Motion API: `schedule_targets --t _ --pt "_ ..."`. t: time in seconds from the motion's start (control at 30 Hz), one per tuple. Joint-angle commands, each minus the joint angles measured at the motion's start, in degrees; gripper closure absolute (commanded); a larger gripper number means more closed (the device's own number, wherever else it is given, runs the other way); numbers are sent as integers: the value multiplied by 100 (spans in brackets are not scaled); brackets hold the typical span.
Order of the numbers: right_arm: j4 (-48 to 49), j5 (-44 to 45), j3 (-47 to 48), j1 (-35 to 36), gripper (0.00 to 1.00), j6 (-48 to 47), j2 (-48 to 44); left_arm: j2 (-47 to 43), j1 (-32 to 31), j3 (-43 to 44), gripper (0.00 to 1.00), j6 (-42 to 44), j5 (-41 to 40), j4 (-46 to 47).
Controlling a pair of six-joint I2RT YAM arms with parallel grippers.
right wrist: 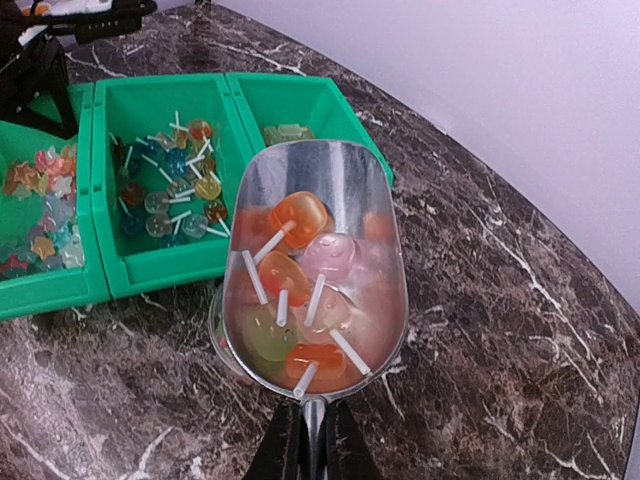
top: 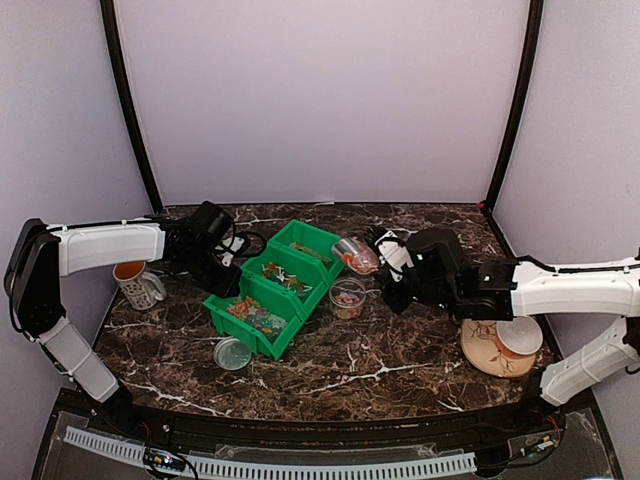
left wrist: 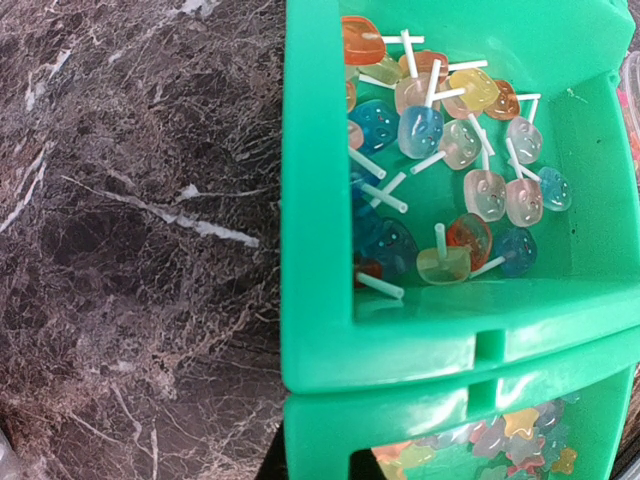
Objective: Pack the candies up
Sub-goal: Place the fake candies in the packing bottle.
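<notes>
The marble table [top: 400, 370] carries everything. The left arm [top: 100, 248] reaches in from its left edge and the right arm [top: 570, 285] from its right edge. Three green bins [top: 285, 285] sit in a diagonal row across the middle of the table, slanting from the far edge down towards the near-left. A wooden plate [top: 485, 350] lies by the right edge and a mug [top: 135, 283] stands by the left edge. The right gripper [right wrist: 305, 445] has its fingers clamped tight on the handle of the metal scoop [right wrist: 315, 250], which hangs just beside the far bin and above a clear cup [top: 347, 297]. The left gripper [top: 218, 265] grips the wall of the nearest bin, at the left side of the bins; its fingers are drawn almost together. A round clear lid [top: 232, 352] lies towards the near edge, just in front of the nearest bin. The candies [right wrist: 300, 215], orange, pink and green on white sticks, fill the scoop's bowl; more of them lie heaped in the middle bin [left wrist: 310, 200], and small star-shaped ones [left wrist: 520, 440] fill the bin beside it.
</notes>
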Motion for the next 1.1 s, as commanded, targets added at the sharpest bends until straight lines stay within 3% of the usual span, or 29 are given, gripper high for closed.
schedule_targets --t 0.0,0.53,1.07 --pt "-894 -7 28 -26 100 284 -242 -414 42 153 100 -68 216 477" --pt "-2714 -89 849 62 100 371 234 -380 42 157 100 -81 203 472" --pt "-3605 6 1660 97 100 189 1020 -388 52 162 100 -75 201 474"
